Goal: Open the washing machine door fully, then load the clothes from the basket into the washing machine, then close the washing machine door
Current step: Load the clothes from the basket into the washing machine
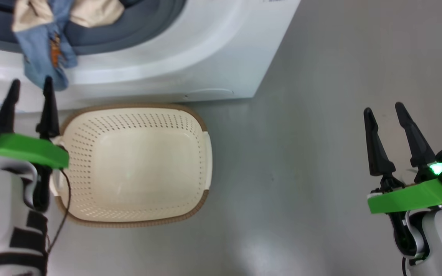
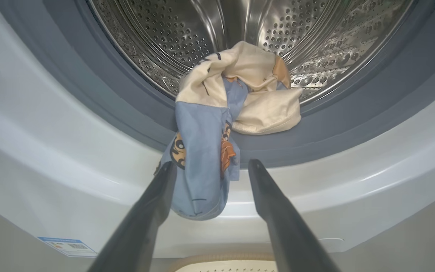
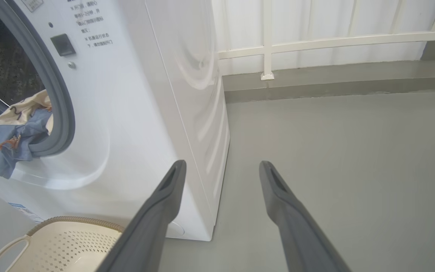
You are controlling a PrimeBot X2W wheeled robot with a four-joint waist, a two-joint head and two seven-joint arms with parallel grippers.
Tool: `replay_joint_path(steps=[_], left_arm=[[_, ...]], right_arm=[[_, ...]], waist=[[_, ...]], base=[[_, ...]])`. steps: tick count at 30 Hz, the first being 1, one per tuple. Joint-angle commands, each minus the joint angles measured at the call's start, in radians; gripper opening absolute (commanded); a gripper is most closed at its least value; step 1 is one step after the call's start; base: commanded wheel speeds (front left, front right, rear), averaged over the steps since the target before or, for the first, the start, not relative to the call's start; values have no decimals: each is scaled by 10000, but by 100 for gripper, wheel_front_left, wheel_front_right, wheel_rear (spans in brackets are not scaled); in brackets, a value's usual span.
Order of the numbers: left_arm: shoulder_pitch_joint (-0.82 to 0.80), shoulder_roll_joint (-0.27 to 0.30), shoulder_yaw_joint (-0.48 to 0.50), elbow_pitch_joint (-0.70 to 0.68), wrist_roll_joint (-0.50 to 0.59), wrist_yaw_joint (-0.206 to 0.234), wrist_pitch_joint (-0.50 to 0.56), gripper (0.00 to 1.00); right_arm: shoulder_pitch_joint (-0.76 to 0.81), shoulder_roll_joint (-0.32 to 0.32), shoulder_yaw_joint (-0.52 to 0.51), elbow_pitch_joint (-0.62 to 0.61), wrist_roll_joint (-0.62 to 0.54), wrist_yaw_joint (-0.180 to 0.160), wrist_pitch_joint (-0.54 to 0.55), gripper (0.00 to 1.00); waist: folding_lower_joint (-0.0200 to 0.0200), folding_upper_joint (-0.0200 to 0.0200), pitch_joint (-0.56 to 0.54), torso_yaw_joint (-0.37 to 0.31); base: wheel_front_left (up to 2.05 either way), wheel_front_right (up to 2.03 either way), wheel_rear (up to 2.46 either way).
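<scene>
The place looked like a laundry area in a plain utility room. 1 white front-loading washer [image 3: 134,113] stood directly on a smooth grey floor [image 3: 334,151]. A cream basket [image 1: 136,161] sat on the floor just in front of it, and clothes [image 2: 217,124] hung from its steel drum [image 2: 157,34]. Behind ran a white panelled wall [image 3: 334,22] with a grey skirting band [image 3: 334,79].

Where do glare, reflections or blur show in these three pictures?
Head view: a pale glare patch on the floor and a faint sheen inside the basket. Left wrist view: bright streaks on the steel drum; the left gripper looks soft close to the lens. Right wrist view: wavy reflections on the washing machine side.
</scene>
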Motion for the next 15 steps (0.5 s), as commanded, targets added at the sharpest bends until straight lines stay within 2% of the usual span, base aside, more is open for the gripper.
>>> replay_joint_path(steps=[1,15], left_arm=[[-262,543,200,-35,-42,6,-63,100],[-1237,910,316,766,-64,6,-63,100]], right_arm=[[-108,-63,209,-275,-104,44,-80,100],[-346,-21,325,-363,-91,44,-80,100]], waist=[[-2,0,395,-275],[-2,0,830,-662]], base=[[0,0,0],[0,0,0]])
